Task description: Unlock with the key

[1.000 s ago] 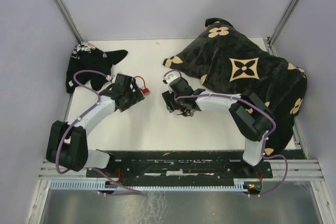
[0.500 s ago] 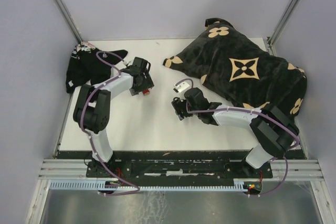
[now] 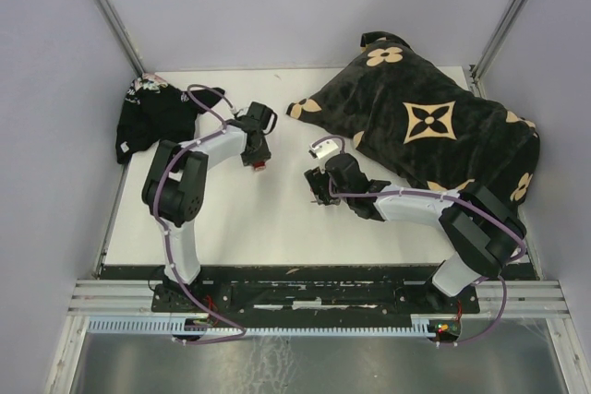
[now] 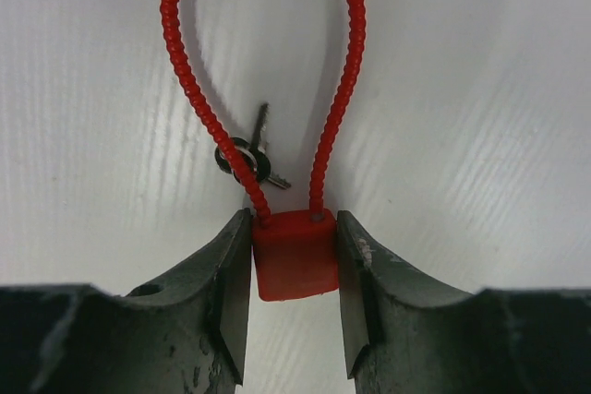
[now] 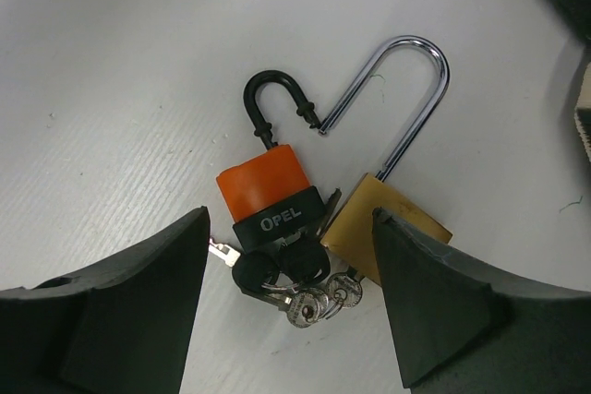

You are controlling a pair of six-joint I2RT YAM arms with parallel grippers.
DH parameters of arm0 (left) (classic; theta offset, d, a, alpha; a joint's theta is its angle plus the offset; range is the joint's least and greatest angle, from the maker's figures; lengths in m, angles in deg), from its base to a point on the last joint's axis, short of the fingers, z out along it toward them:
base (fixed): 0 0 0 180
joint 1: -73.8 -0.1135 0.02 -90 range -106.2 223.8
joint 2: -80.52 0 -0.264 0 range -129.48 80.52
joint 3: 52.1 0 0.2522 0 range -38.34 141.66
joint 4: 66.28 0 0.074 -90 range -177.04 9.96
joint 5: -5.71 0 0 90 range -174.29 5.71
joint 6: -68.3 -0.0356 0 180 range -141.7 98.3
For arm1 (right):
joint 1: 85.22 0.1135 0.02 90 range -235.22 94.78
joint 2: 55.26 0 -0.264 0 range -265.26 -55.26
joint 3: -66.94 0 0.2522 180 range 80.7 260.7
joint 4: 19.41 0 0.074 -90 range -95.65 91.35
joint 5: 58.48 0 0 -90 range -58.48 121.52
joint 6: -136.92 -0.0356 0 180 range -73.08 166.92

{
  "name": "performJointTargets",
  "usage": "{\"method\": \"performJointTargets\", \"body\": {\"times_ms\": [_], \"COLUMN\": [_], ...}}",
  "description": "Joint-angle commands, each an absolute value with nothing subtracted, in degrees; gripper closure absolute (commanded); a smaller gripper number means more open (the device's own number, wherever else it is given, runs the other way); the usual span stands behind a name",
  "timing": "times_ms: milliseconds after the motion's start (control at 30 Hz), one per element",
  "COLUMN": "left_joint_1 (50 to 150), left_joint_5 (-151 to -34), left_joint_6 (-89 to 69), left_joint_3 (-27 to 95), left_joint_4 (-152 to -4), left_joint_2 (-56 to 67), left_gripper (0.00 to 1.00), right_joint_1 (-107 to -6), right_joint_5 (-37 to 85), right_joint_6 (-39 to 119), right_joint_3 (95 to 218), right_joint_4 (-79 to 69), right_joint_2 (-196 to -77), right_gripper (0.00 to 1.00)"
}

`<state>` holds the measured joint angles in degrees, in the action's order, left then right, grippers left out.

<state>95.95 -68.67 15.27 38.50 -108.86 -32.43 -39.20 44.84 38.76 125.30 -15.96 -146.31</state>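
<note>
One red lock point(image 4: 295, 269) — clamped in left tool point(image 4: 294, 232), keys point(image 4: 251, 159) beyond

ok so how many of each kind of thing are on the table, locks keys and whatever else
padlocks: 3 (red cable lock, orange lock, brass lock)
key bunches: 2 (keys by the red lock, keys under the orange lock)
fabric things: 2 (patterned bag, floral cloth)
total: 7
</note>
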Motion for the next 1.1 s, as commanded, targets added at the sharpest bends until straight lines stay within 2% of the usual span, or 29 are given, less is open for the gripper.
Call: {"method": "performJointTargets", "body": {"times_ms": [0,200,467,567,867,1067], "left_joint_1": [100.8,108.5,114.0,115.4,115.6,112.9], "left_joint_5": [-69.5,-69.4,-70.1,-69.9,-56.7,-57.1], "left_joint_6": [14.1,17.9,25.3,27.8,28.4,29.3], "left_joint_3": [34.6,28.1,22.8,21.4,24.0,18.0], "left_joint_4": [-110.0,-110.1,-109.1,-108.1,-116.5,-116.3], "left_joint_2": [-29.3,-21.8,-15.6,-14.3,-8.3,-7.5], "left_gripper": [0.74,0.76,0.67,0.67,0.65,0.65], "right_joint_1": [-39.2,-39.1,-39.2,-39.2,-39.2,-39.2], "right_joint_5": [47.7,49.3,52.3,53.1,52.9,52.7], "right_joint_6": [39.3,39.4,40.1,40.2,40.2,40.2], "right_joint_3": [125.6,124.7,123.3,123.1,123.2,123.3], "right_joint_4": [-18.4,-18.8,-19.3,-19.6,-19.5,-19.3], "right_joint_2": [-144.9,-143.6,-141.4,-141.2,-141.6,-141.8], "right_gripper": [0.21,0.21,0.21,0.21,0.21,0.21]}}
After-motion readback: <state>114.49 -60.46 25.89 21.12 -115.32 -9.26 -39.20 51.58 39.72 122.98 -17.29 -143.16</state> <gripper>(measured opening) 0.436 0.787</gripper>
